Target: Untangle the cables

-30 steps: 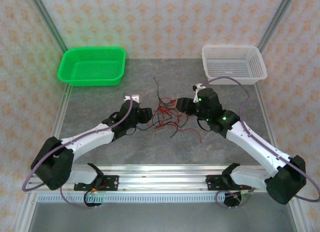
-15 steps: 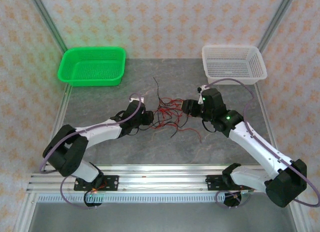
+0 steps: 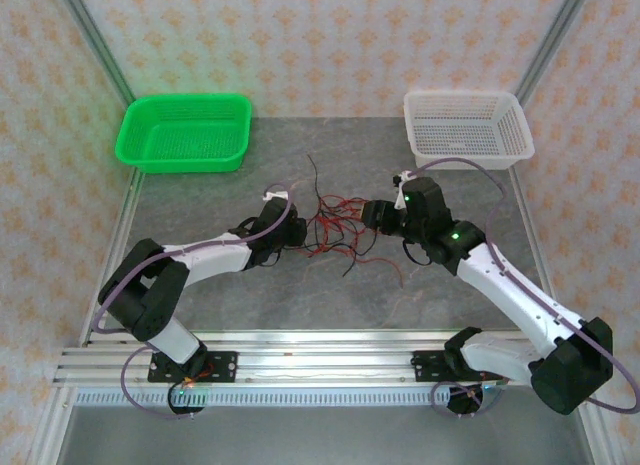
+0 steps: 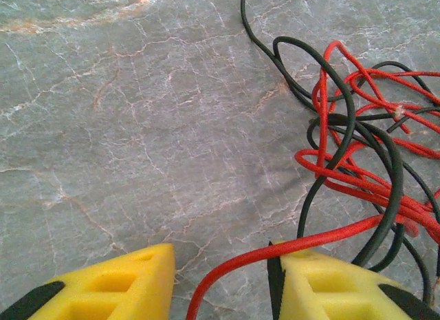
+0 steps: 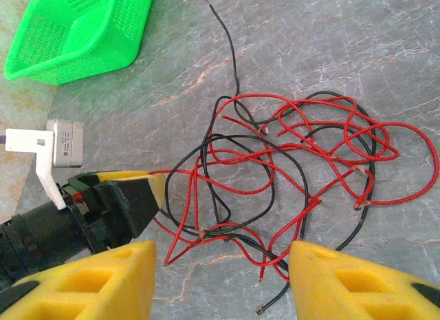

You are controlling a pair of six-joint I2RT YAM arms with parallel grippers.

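Facing each other across the tangled cables [image 3: 335, 225], your left gripper [image 4: 220, 265] open with a red wire [image 4: 309, 239] between its jaws, your right gripper [image 5: 223, 265] open above the tangle.

Overhead rear view, close opposing wrist views, cables [image 3: 332, 225] shared

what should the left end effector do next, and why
Probably close the left end effector on the red wire: that strand runs through the gap between its open yellow fingers, at the edge of the tangle. Once gripped, it could be drawn away from the black wires.
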